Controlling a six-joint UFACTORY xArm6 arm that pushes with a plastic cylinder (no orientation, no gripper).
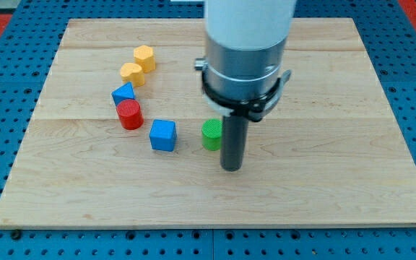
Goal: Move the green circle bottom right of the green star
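The green circle [210,134] sits near the middle of the wooden board [338,180], partly covered on its right by my rod. My tip [231,168] rests on the board just to the lower right of the green circle, close to it; I cannot tell if they touch. The green star is hidden behind the arm's body, which fills the view's top centre.
A blue cube [162,135] lies left of the green circle. Further left are a red cylinder [129,114], a blue triangular block [123,93] and two yellow blocks [132,72] [144,56]. The red star is hidden behind the arm.
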